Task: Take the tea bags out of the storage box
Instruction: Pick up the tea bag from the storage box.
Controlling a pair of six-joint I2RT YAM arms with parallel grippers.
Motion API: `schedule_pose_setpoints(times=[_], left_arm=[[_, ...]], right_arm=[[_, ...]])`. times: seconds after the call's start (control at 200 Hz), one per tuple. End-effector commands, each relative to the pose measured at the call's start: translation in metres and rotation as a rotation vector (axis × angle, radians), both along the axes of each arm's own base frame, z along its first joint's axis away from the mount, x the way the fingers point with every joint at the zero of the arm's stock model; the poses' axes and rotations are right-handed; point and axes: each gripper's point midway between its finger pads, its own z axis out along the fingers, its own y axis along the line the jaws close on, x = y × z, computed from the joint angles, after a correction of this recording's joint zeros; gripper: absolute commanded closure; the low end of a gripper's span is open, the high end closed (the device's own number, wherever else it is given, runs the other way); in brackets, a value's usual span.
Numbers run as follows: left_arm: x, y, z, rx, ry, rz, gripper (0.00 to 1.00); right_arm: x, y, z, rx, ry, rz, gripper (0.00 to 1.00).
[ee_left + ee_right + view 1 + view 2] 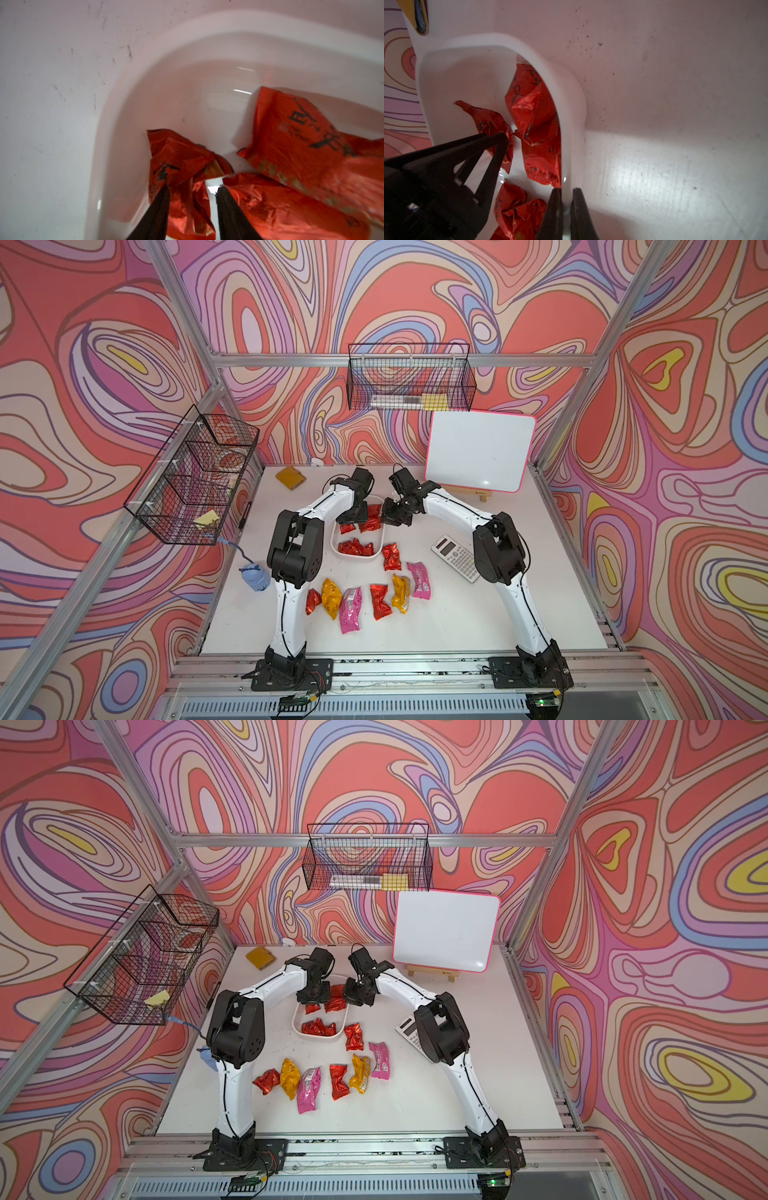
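I log both hands crowding the storage box (334, 539) at its 12 o'clock end: left hand (193, 188) inside, right hand (566, 189) clamped on the 2 o'clock rim. The 6 o'clock half is open overhead; loose tea bags (380, 601) clutter the tabletop (478, 622) beyond.

the walls (415, 290) carry swirls of coral, lilac, blue and yellow. aluminium bars (291, 360) run along their corners. two black wire baskets (411, 377) hang there. below lies a scuffed white table (457, 626), with a whiteboard (480, 452) at its back.
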Motion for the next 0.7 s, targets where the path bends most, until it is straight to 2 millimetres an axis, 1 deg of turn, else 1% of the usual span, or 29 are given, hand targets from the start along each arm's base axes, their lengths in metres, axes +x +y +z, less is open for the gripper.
schedule_pose_setpoints(times=[0.0,0.065,0.16,0.22,0.275,0.366,0.406,0.476,0.536,0.556,0.636,0.696], left_arm=[[0.000,0.004,-0.010,0.042,0.027,-0.008,0.68],[0.001,0.004,-0.012,0.045,0.024,-0.006,0.73],[0.003,0.004,-0.011,0.045,0.022,-0.007,0.84],[0.004,0.003,-0.005,0.037,0.009,-0.007,0.90],[0.004,0.002,0.003,0.030,-0.006,-0.006,0.94],[0.003,-0.001,0.023,0.001,-0.039,-0.009,0.98],[0.002,-0.002,0.032,-0.015,-0.054,-0.009,0.99],[-0.004,-0.004,0.054,-0.052,-0.091,-0.003,1.00],[-0.014,-0.003,0.068,-0.083,-0.111,0.007,1.00],[-0.018,-0.003,0.076,-0.095,-0.125,0.007,1.00],[-0.036,0.002,0.096,-0.120,-0.159,0.020,1.00],[-0.051,0.008,0.106,-0.126,-0.176,0.027,1.00]], right_arm=[[-0.004,-0.008,0.001,-0.036,0.025,-0.011,0.95],[-0.004,-0.008,0.001,-0.035,0.024,-0.012,0.95],[-0.003,-0.009,0.001,-0.037,0.025,-0.010,0.95],[-0.003,-0.010,0.002,-0.037,0.024,-0.011,0.95],[-0.002,-0.010,0.003,-0.037,0.020,-0.012,0.95],[-0.001,-0.012,0.002,-0.040,0.019,-0.012,0.95],[0.000,-0.012,0.002,-0.042,0.017,-0.012,0.95],[0.001,-0.014,0.000,-0.046,0.016,-0.012,0.96],[0.002,-0.015,0.000,-0.048,0.014,-0.012,0.96],[0.002,-0.015,0.000,-0.049,0.013,-0.010,0.95],[0.003,-0.016,0.000,-0.052,0.007,-0.006,0.95],[0.004,-0.017,0.001,-0.052,0.004,-0.003,0.95]])
